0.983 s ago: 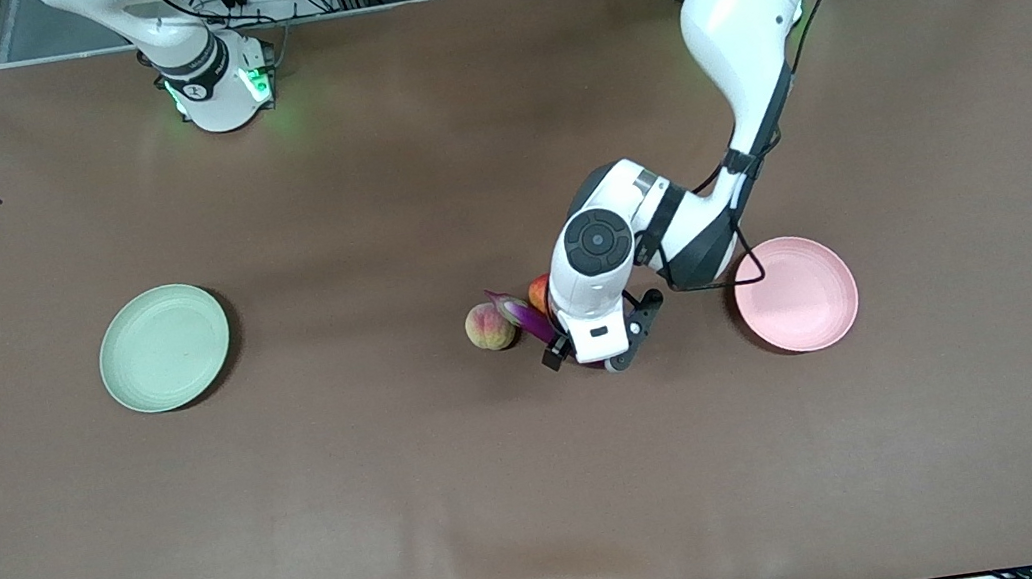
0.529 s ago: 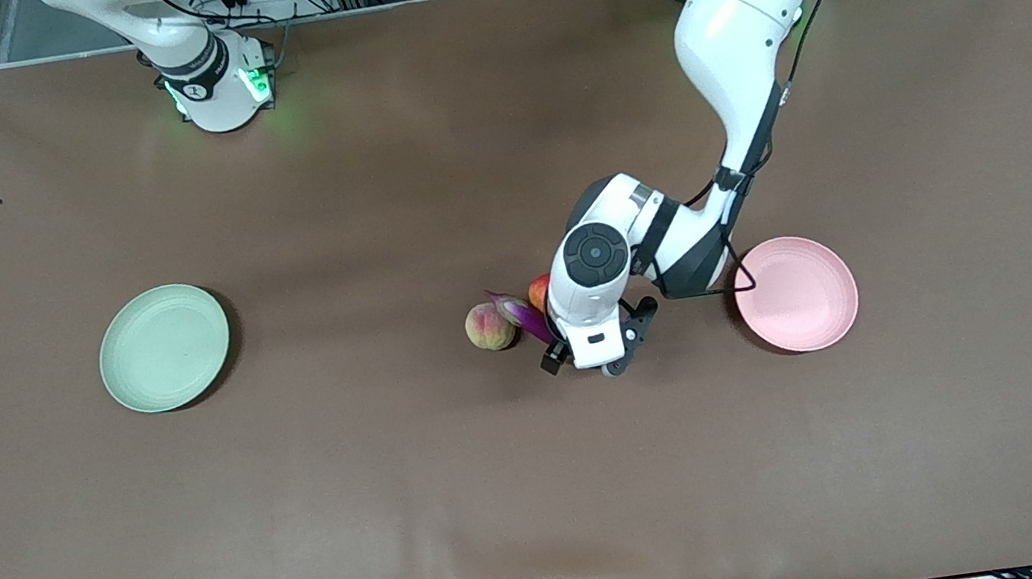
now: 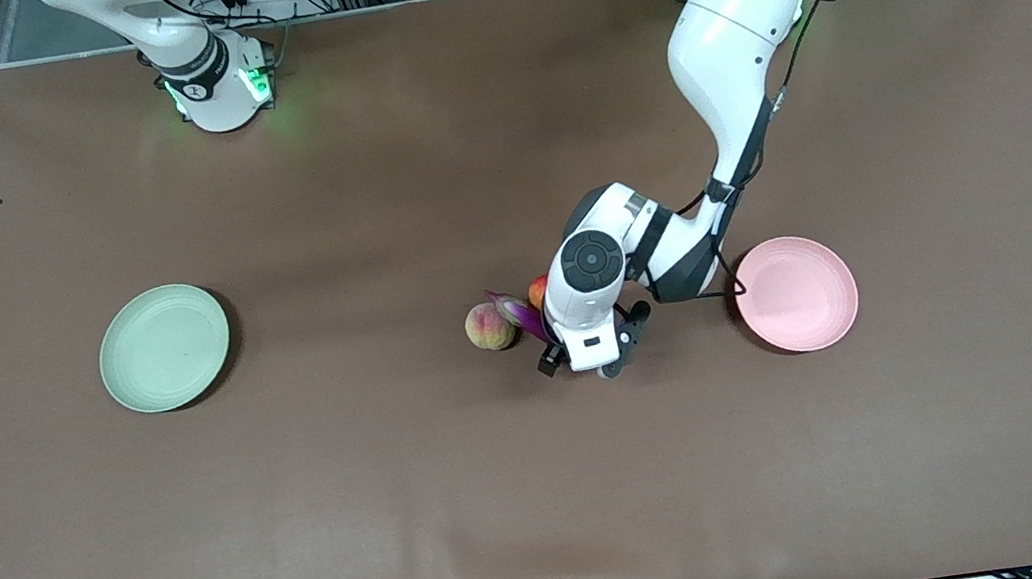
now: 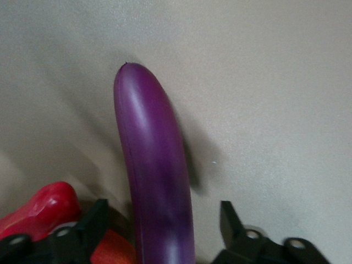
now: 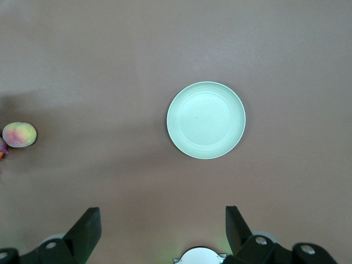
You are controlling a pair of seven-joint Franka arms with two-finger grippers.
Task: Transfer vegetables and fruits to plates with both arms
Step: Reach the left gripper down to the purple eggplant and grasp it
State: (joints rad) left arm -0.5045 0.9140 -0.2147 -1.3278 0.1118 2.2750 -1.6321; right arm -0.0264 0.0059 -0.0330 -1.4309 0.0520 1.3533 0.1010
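My left gripper (image 3: 588, 350) is down at the table's middle, open, its fingers (image 4: 98, 215) standing on either side of the long purple eggplant (image 4: 154, 170) with a gap on each side. The eggplant's other end (image 3: 520, 315) shows between the peach (image 3: 489, 327) and the red fruit (image 3: 538, 291). A glossy red chili (image 4: 44, 208) lies right beside one finger. The pink plate (image 3: 796, 292) sits toward the left arm's end, the green plate (image 3: 165, 347) toward the right arm's end. My right gripper (image 5: 160, 225) waits high over the table, open and holding nothing, above the green plate (image 5: 206, 120).
The brown cloth (image 3: 405, 507) covers the whole table, with a small wrinkle at its edge nearest the front camera. The right arm's base (image 3: 217, 89) stands at the table's edge by the robots. The peach (image 5: 19, 134) shows at the border of the right wrist view.
The left hand has sunk and shifted slightly toward the peach, around the eggplant, and its fingers have drawn closer together. The right arm has not moved.
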